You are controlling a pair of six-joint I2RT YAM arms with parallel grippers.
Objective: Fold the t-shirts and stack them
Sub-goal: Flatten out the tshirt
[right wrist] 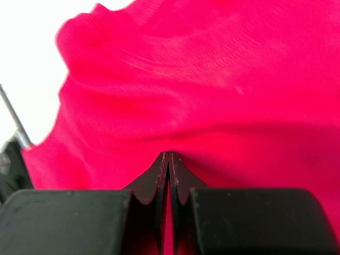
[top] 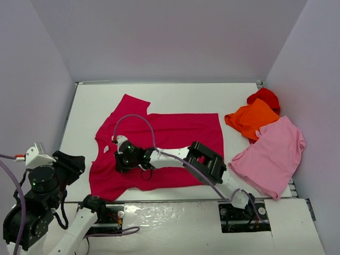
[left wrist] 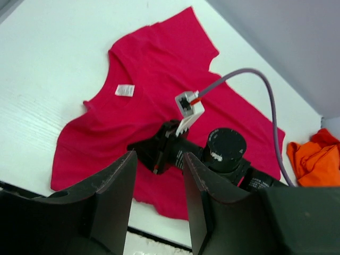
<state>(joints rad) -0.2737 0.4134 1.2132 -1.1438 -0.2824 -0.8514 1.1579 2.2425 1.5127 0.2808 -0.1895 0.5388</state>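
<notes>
Crimson-magenta t-shirt (top: 175, 141) lies spread flat on the table (top: 175, 98), the right gripper (top: 123, 159) pinched closed on its cloth near the label (left wrist: 125, 90). Left gripper (left wrist: 158, 156) hangs raised over the near-left corner, fingers parted, holding nothing.

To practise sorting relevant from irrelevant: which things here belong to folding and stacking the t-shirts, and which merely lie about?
Job: flat crimson-magenta cloth t-shirt; light pink cloth t-shirt; orange cloth t-shirt; red cloth t-shirt.
Lying about: grey-purple cable; white table.
</notes>
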